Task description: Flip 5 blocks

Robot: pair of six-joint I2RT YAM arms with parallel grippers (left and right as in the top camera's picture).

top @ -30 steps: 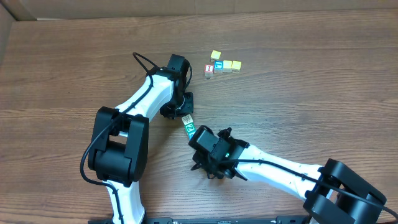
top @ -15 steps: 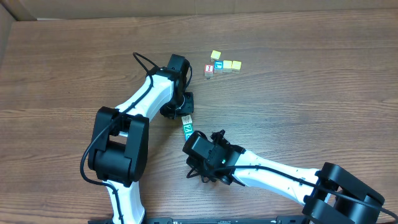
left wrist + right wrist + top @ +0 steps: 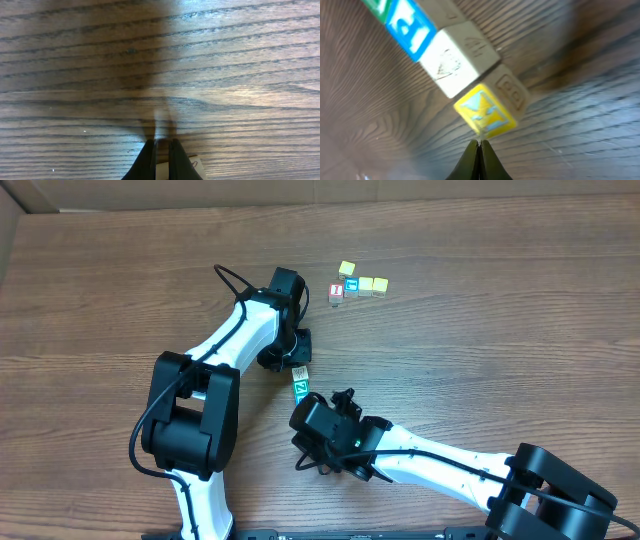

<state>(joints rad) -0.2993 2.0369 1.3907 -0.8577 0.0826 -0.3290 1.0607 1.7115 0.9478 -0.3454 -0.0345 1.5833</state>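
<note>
Overhead: the row of letter cubes (image 3: 301,380) sits just left of table (image 3: 500,330) centre and runs 12 to 6 o'clock. Only the green Z cube (image 3: 303,389) is clearly readable. The left gripper (image 3: 296,363) is at the 12 o'clock end and the right gripper (image 3: 312,420) covers the 6 o'clock end, so the lower cubes are hidden. The spare cube cluster (image 3: 355,284) is well apart at 1 o'clock.
Risk: this view can't confirm a flip under the right wrist.

Left wrist: left gripper (image 3: 161,157) fingers are pressed together, low over bare wood. A pale cube corner (image 3: 196,162) is just beside it at 4 o'clock. Can't tell whether the fingers nip anything.
Risk: it acts as a backstop, so if the row gets shoved, cubes jam against it or fan out sideways.

Right wrist: right gripper (image 3: 481,145) tips are pinched together with nothing held, touching the lower edge of the yellow-faced end cube (image 3: 485,114). Then, toward 10 o'clock, come the whitish cube (image 3: 452,65), the blue-faced cube (image 3: 410,27) and a green sliver (image 3: 375,7), all touching.
Risks: a narrow point contact low on the cube will likely slide it on smooth wood rather than tip it. The push carries through the touching neighbours and skews the row. An off-centre push spins the cube instead. Over-rotating lands it on the wrong face.
</note>
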